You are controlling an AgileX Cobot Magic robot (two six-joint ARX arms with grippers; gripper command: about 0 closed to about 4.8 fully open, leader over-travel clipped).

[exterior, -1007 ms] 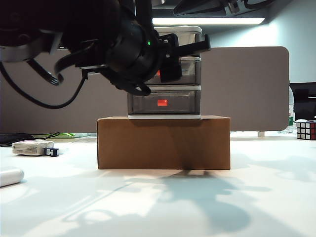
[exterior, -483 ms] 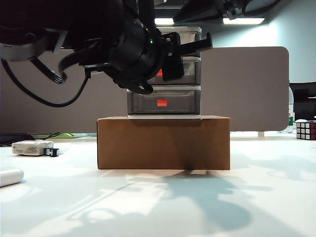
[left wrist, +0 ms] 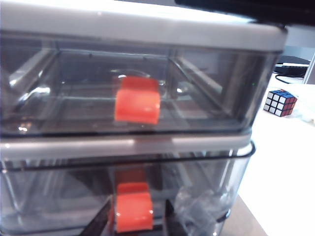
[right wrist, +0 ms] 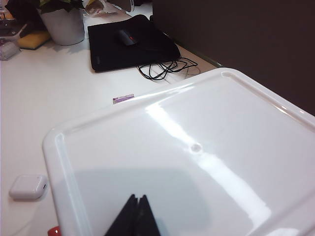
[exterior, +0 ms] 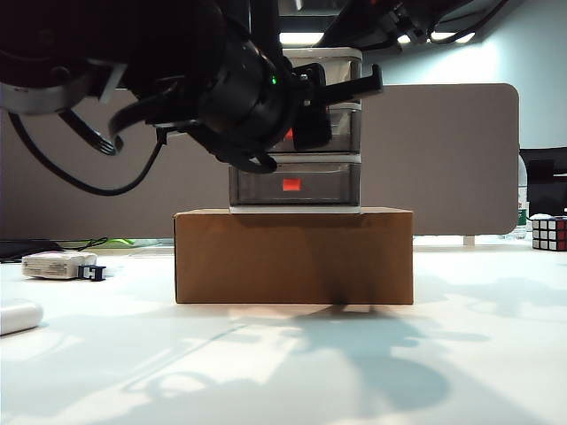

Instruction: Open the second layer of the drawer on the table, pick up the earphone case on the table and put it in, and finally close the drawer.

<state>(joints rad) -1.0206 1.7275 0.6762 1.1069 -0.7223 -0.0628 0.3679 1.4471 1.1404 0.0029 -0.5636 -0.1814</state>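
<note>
black fingers [left wrist: 101, 223] astride glossy red-orange handle [left wrist: 133, 212]

- The drawer [exterior: 296, 133], a white-framed unit of 3 smoky tiers, is sitting on a box.
- The second layer [left wrist: 123, 196] is showing its red-orange handle.
- The earphone case [right wrist: 28, 187], white and rounded, is lying on the table [exterior: 283, 363].

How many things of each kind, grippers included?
Smoky translucent grey drawers: 3
Brown cardboard box: 1
Small white rounded earphone case: 1
Boxy white charger: 1
Colourful puzzle cube: 1
Left gripper, open around middle drawer's red-orange handle: 1
Right gripper, shut above drawer unit: 1
Total: 9
</note>
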